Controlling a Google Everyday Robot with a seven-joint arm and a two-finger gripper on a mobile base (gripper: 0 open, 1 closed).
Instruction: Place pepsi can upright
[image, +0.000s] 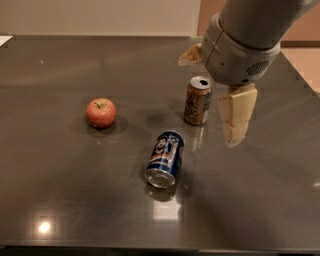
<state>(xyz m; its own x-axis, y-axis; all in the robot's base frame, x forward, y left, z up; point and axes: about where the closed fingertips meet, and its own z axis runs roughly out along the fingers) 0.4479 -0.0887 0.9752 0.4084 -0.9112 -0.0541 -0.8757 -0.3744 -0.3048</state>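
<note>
Over the table (70, 200) the gripper (221, 102) hangs spread wide, just right of the brown can (197, 104); the pepsi can (165, 157) lies on its side mid-table; the grasp should likely cross its body, clear of the neighbour.

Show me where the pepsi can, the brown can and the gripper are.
pepsi can (165, 156), camera view, middle of its blue side.
brown can (197, 104), camera view, middle of its label.
gripper (236, 117), camera view, pale lower part, right of the brown can.
</note>
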